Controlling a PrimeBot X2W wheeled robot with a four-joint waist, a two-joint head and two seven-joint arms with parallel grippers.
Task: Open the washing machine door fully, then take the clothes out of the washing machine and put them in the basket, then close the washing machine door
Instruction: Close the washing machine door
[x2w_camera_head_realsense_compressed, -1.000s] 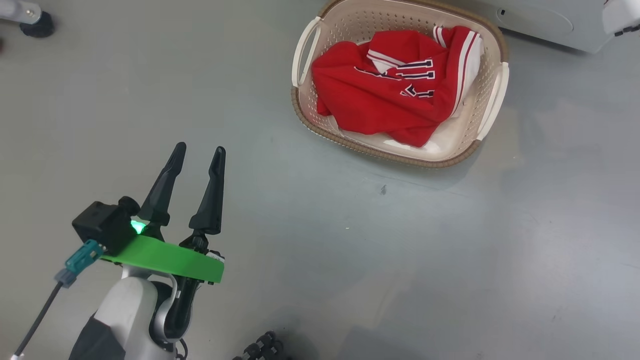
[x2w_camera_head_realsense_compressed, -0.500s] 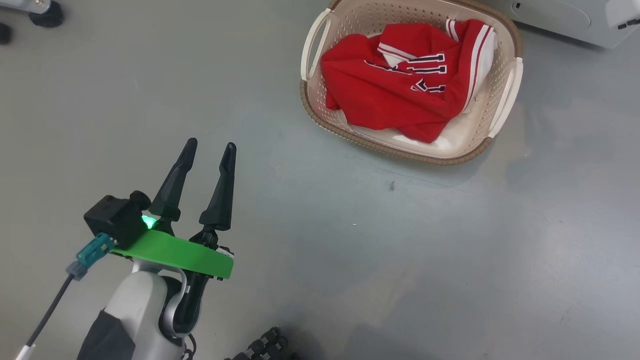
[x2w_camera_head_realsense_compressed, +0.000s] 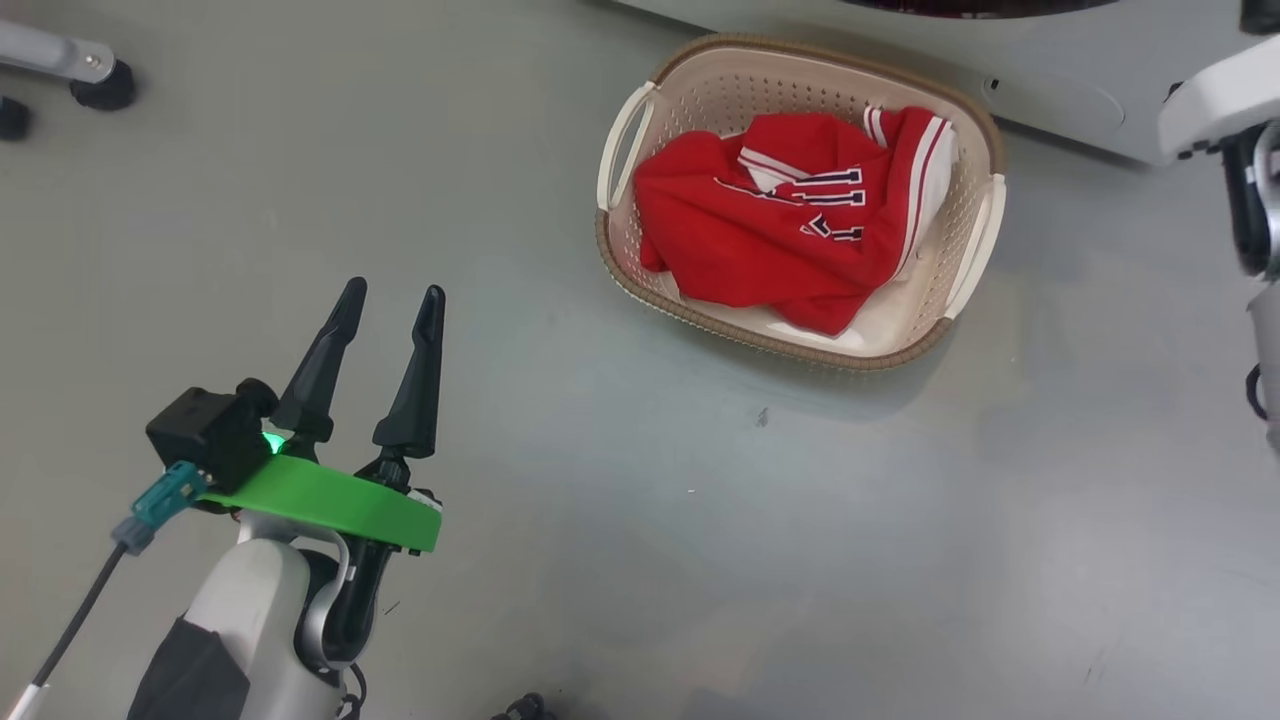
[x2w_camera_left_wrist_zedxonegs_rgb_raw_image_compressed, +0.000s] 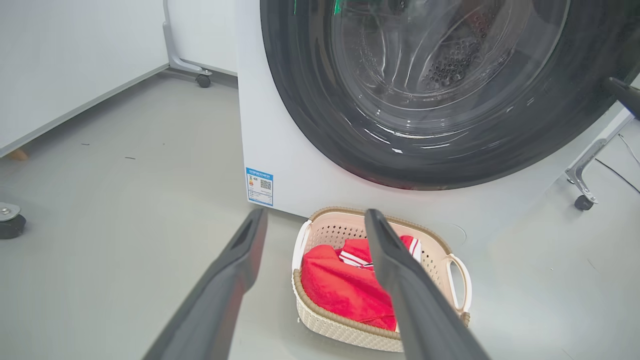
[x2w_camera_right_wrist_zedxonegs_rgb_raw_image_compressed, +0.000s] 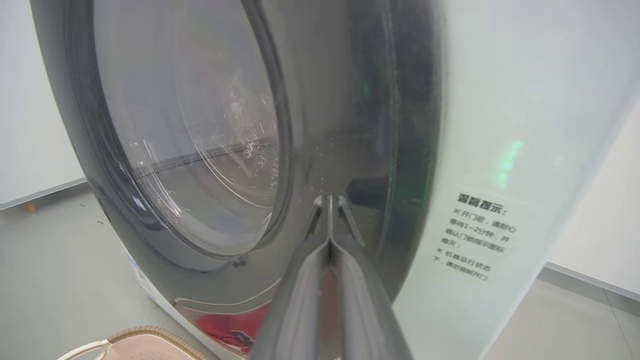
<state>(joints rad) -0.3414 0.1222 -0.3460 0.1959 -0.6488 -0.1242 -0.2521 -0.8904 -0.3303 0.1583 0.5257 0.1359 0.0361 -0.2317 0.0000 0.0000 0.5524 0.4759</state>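
At the lower left of the head view, the left gripper (x2w_camera_head_realsense_compressed: 395, 290) hovers above the grey floor (x2w_camera_head_realsense_compressed: 600, 550), its two long dark fingers spread apart with nothing between them. To its right and well apart, the basket (x2w_camera_head_realsense_compressed: 760, 85) sits on the floor. It is cream perforated plastic with rounded corners, a brown woven-look rim and a pale loop handle on each side. Inside lie the clothes (x2w_camera_head_realsense_compressed: 760, 230): a crumpled bright red jersey with white and dark striped trim and dark lettering edged in white.

Just behind the basket stands the white washing machine (x2w_camera_head_realsense_compressed: 1050, 80). From the left wrist, the washing machine door (x2w_camera_left_wrist_zedxonegs_rgb_raw_image_compressed: 425, 100) spans nearly the whole front. It is a wide glossy black ring around a clear bulging glass bowl, lying flat against the front, with the holed steel drum (x2w_camera_left_wrist_zedxonegs_rgb_raw_image_compressed: 450, 65) visible through it. A small blue label (x2w_camera_left_wrist_zedxonegs_rgb_raw_image_compressed: 259, 186) sits at the front's lower left corner.

Farthest right, the right gripper (x2w_camera_right_wrist_zedxonegs_rgb_raw_image_compressed: 330, 200) has its fingers pressed together, holding nothing. Their tips seem to touch the door's black ring, though the reflection makes that hard to judge.
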